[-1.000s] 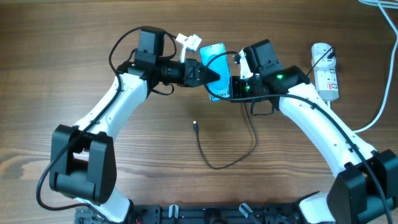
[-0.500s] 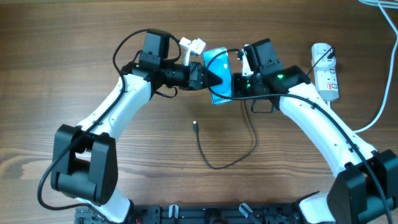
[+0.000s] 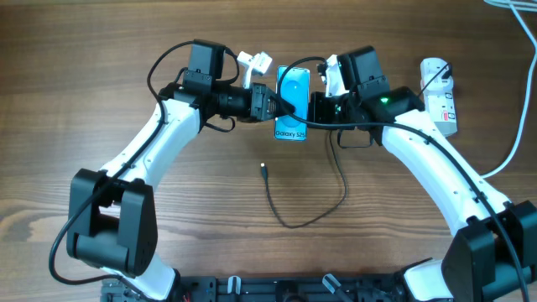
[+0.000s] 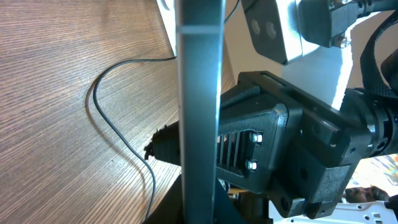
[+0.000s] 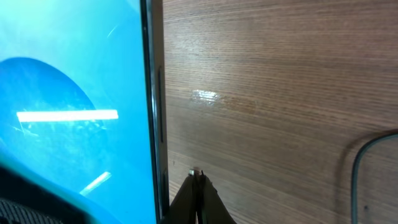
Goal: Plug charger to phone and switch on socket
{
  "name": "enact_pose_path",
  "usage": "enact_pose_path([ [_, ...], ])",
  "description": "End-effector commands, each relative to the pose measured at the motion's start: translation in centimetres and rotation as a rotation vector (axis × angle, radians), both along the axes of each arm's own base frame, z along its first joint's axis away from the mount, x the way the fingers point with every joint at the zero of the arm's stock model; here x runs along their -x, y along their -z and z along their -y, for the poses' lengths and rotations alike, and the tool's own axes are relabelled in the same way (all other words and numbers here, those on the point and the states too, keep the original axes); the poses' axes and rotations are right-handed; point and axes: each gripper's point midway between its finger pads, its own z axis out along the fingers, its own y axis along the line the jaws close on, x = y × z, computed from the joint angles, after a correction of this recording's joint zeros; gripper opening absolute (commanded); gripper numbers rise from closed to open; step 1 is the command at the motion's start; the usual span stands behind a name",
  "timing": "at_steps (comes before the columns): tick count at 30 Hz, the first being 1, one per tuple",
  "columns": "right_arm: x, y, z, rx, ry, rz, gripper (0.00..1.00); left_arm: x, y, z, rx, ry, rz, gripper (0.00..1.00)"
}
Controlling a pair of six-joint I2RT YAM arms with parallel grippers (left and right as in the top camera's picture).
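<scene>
The left claw (image 3: 275, 101) looks clenched across the thin, glassy phone (image 3: 292, 127), teal screen up; the right claw (image 3: 314, 109), pinched shut on nothing, sits at its opposite edge. Neither step looks done: the charger (image 3: 289, 221), a slim black cable, curls loose on the wood-grain table (image 3: 101, 67) in front of both claws, metal tip apart from the phone, and the rounded white socket (image 3: 440, 107) lies beyond the right claw.
</scene>
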Motion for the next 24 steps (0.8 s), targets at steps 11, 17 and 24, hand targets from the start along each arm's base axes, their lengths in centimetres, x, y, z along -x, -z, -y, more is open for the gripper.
enact_pose_path([
  [11,-0.5,-1.3,-2.5,-0.025,-0.173,0.151,0.06,0.6,-1.3,0.8,0.020,0.034,0.044,0.09],
  [17,-0.5,-1.4,-2.6,-0.024,-0.184,0.161,0.06,1.0,-1.0,0.7,0.010,0.036,0.015,0.07],
  [24,-0.5,-1.4,-2.6,-0.026,-0.182,0.160,0.05,1.3,-1.1,1.2,0.010,0.048,0.025,0.21],
])
